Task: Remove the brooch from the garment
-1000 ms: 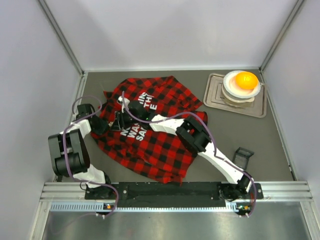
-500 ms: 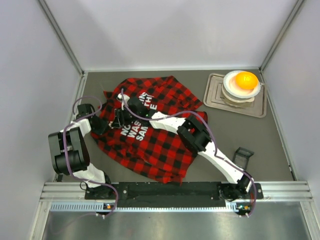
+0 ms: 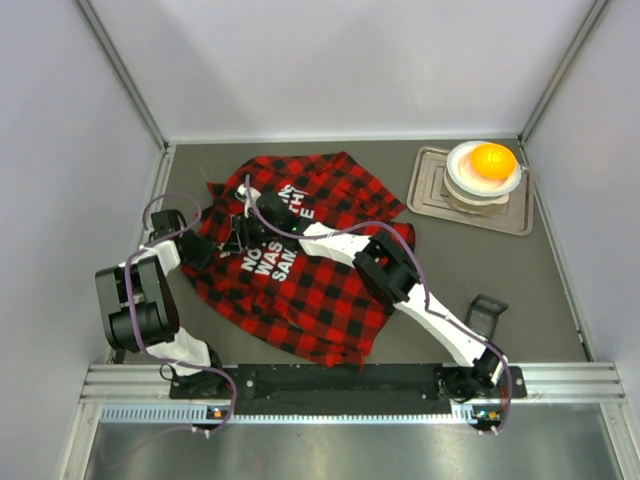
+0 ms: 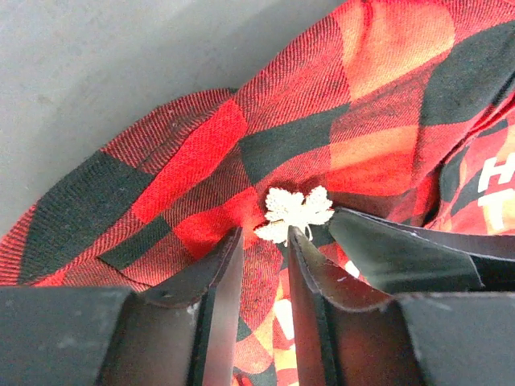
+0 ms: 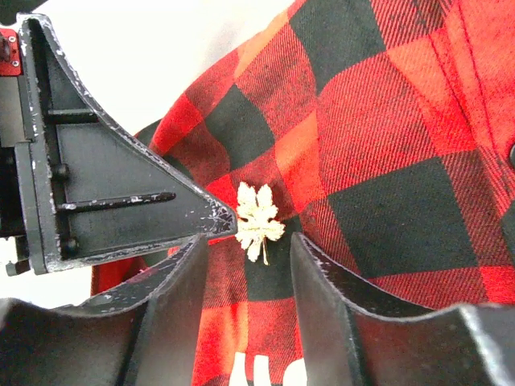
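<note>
Grey surface (image 3: 470, 270), walled on three sides, carrying a red-and-black plaid garment (image 3: 310, 290) with white lettering, which lies crumpled across the left half from near the far edge to close to the near edge. Both arms reach from the near edge and meet over the garment's part nearest the left edge. In the far right corner stands a grey tray (image 3: 425, 195) bearing a white plate (image 3: 480, 185) with an orange ball (image 3: 493, 160); a small black frame (image 3: 487, 312) lies toward the right edge. The left tool (image 4: 265, 237) has its jaws parted by a narrow gap, with only cloth between them. The right tool (image 5: 249, 240) has its jaws spread wider, pinching nothing. The brooch (image 4: 294, 215), a pale leaf-shaped ornament, sits on the cloth just beyond both sets of fingertips, one finger of each tool touching or just beside it.
</note>
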Robot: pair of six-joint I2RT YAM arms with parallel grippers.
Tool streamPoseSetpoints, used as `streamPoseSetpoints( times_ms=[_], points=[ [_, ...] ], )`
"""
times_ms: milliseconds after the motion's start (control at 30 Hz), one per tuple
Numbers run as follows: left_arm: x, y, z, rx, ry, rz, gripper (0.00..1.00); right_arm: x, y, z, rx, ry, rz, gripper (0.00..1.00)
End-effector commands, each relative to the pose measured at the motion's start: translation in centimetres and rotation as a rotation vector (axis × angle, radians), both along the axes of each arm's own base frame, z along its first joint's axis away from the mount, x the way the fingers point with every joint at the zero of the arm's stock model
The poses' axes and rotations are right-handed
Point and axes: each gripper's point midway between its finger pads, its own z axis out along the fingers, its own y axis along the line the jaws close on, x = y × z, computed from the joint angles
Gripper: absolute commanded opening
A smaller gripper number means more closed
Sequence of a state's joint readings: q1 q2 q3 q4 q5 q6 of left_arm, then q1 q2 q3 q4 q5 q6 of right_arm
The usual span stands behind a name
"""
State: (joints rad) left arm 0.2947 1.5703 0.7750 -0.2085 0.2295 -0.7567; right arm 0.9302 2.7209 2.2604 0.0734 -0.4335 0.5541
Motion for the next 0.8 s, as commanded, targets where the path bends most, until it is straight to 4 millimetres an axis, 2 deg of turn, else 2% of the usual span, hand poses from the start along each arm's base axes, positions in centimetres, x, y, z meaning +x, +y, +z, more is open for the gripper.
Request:
streamPoseSetpoints(
  times_ms=[0, 67, 233, 367, 500, 633, 767],
  points=[
    [0.4, -0.4, 1.1, -0.030, -0.090, -0.009, 0.36, -0.8, 1.2, 1.0, 0.080, 0.049, 0.041, 0.39],
    [0.1, -0.5, 1.1, -0.028, -0.097, -0.002, 0.35, -1.0, 1.3, 1.1, 0.089, 0.051, 0.049, 0.39],
    [-0.4, -0.4, 0.3, -0.027, -0.047, -0.006, 0.24, -1.4, 1.5, 2.0, 0.118, 0.069, 0.065, 0.38],
    [-0.6, 0.5, 1.4, 0.046, -0.081, -0.001, 0.24, -1.9, 1.6, 3.6, 0.172, 0.111, 0.077, 0.37],
    [-1.1, 1.1, 2.8, 0.095, -0.110, 0.010, 0.27, -2.2, 1.8, 4.3, 0.197, 0.167, 0.073, 0.36],
    [-1.7, 1.3, 3.2, 0.101, -0.100, 0.042, 0.31, -1.9, 2.1, 4.4, 0.212, 0.182, 0.070, 0.36],
    [-1.6, 1.5, 3.6, 0.102, -0.105, 0.074, 0.46, -1.9, 2.1, 4.3, 0.213, 0.184, 0.068, 0.36]
  ],
)
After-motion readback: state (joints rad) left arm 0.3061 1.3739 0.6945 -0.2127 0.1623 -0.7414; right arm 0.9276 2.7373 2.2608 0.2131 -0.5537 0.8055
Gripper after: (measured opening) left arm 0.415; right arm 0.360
